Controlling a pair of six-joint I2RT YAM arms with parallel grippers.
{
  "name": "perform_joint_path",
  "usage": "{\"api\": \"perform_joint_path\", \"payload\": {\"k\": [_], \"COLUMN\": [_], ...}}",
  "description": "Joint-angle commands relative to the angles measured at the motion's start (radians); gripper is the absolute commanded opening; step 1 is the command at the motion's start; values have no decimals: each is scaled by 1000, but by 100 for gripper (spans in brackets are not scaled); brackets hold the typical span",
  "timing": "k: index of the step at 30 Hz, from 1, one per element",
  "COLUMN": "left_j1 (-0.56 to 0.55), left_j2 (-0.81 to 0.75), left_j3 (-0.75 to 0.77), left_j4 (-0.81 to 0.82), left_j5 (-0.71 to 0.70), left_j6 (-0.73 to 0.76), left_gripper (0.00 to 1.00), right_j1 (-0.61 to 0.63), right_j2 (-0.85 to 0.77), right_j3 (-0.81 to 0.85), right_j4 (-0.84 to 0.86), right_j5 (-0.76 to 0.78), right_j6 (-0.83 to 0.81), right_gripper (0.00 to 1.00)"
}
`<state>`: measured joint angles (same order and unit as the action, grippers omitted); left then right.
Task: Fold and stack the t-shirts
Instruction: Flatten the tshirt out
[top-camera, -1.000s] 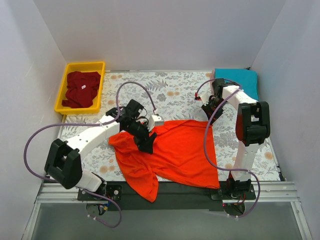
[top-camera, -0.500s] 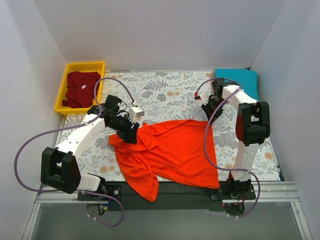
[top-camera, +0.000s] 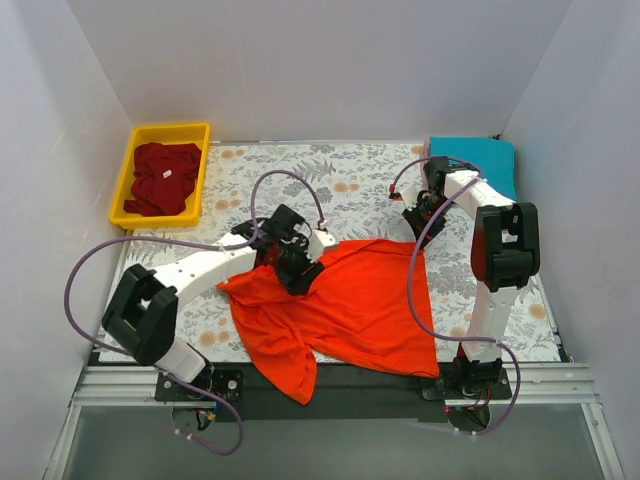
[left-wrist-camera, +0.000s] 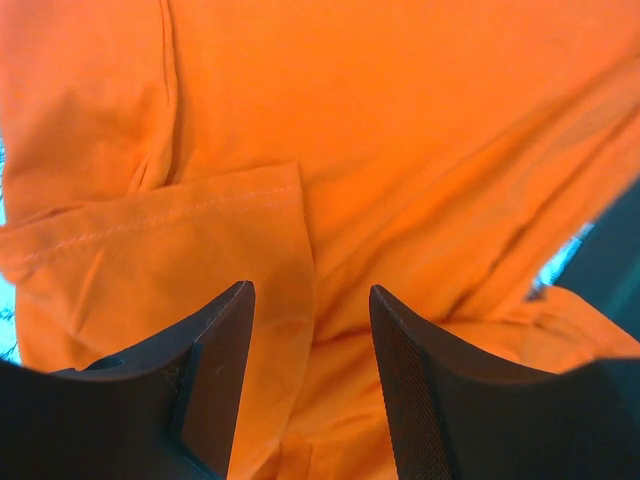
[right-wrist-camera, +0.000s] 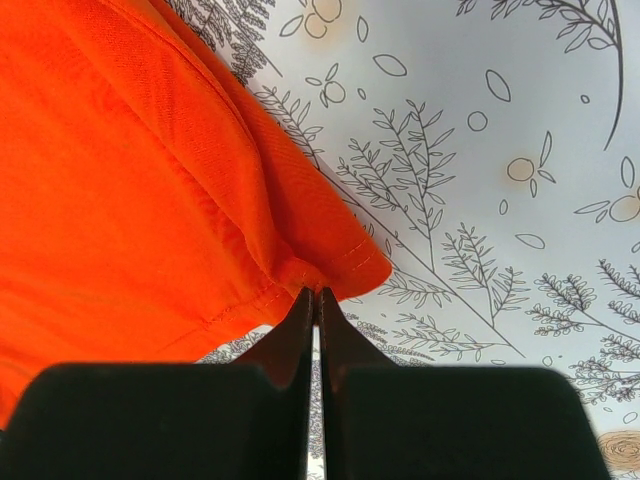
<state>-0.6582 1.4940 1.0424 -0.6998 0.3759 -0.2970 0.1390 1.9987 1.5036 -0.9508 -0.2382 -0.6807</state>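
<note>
The bright orange-red t-shirt (top-camera: 360, 310) lies spread and wrinkled on the floral table cloth (top-camera: 350, 190), its lower part hanging over the front edge. My left gripper (top-camera: 300, 272) is open just above the shirt's upper-left part. In the left wrist view the gripper (left-wrist-camera: 310, 290) has a sleeve hem (left-wrist-camera: 200, 205) and orange cloth (left-wrist-camera: 400, 120) beneath it. My right gripper (top-camera: 415, 228) is shut on the shirt's upper-right corner; in the right wrist view the gripper (right-wrist-camera: 315, 292) pinches the hemmed corner (right-wrist-camera: 330, 255). A teal shirt (top-camera: 478, 160) lies folded at the back right. A dark maroon shirt (top-camera: 160, 178) lies crumpled in the bin. No green shirt is in view.
The yellow plastic bin (top-camera: 170, 128) stands at the back left corner. White walls enclose the table on three sides. The black front rail (top-camera: 380, 385) runs under the hanging shirt. Purple cables loop above both arms.
My left gripper swung back and left over the shirt, then returned over its upper-left part, still open. The right gripper has not moved. The shirt lies much as before.
</note>
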Motion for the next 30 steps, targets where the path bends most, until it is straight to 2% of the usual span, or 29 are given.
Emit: {"api": "perform_joint_path", "payload": {"k": [1,9,18,25,29,30], "left_j1": [-73,-138,-156,-158,-159,-159], "left_j2": [84,202,253,268,241,233], "left_j3": [44,76,99,120,139,146], "left_j4": [56,117,138,140,128,120], "left_j5": [-152,-304,-325,-313,-319,-321], "left_j6": [-45,-99,-99,-106,-114,-119], "left_gripper": [48,48,44,31,17,7], "right_j1": [-1,-1,-3,-1,-3,-3], "right_j2": [3,8,17,17,20,18], "right_j3": [27,26,32,33,33,33], "right_j4": [-25,-22,-23,-23,-25,-23], "right_j5": [-15,-23,-32,-26,-23,-21], "right_j6": [7,9,10,7,10,9], "right_gripper": [1,1,1,1,1,1]}}
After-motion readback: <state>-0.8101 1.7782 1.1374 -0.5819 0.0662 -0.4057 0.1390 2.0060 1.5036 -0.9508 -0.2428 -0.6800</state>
